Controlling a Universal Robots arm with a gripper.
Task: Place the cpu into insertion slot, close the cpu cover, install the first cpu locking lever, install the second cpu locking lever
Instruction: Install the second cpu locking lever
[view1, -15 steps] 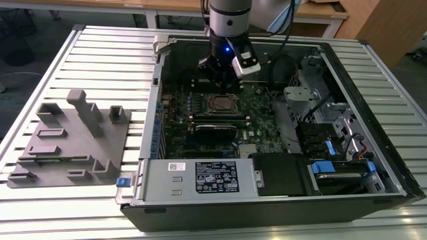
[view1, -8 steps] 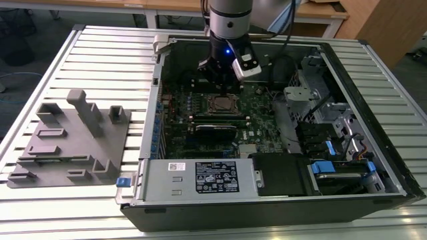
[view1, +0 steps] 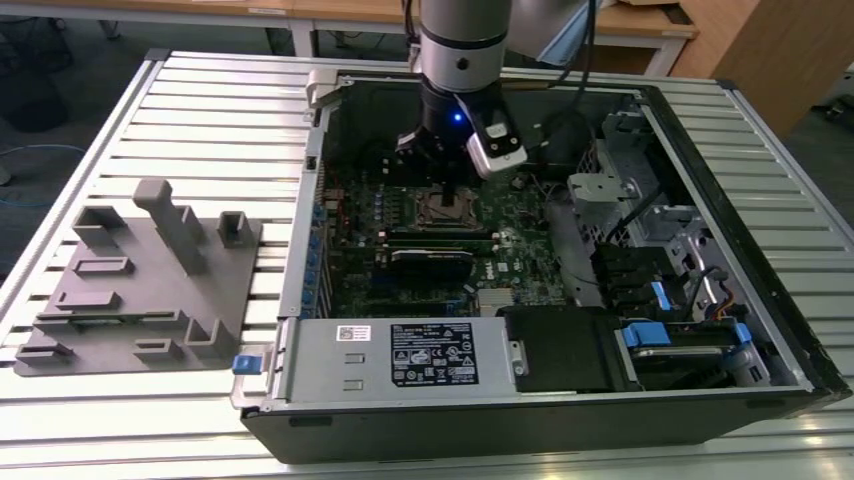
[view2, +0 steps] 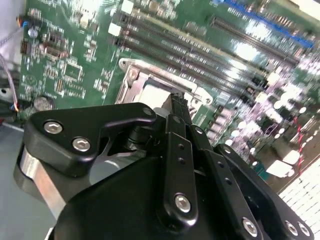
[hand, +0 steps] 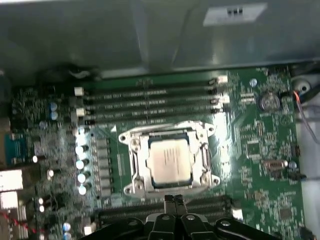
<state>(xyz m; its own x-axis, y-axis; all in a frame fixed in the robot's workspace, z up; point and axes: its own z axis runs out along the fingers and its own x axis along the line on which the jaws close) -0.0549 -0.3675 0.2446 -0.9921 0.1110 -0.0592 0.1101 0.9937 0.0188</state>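
In the exterior view, the gripper (view1: 441, 180) hangs inside the open case (view1: 747, 240), just above the slot (view1: 442, 210). In the second wrist view, its fingers (view2: 179, 107) are pressed together, holding nothing. In the first wrist view, the cpu (hand: 170, 161) sits in the slot, cover (hand: 136, 156) down around it.

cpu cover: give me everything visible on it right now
The cpu cover is a thin, silvery metal frame with a square cut-out centre. In the first wrist view it lies flat and closed over the insertion slot, framing the dull grey top of the cpu, which shows through the opening. Green circuit board and long dark memory slots flank it. The gripper hangs close beside one edge, fingers together; whether it touches the cover cannot be told.
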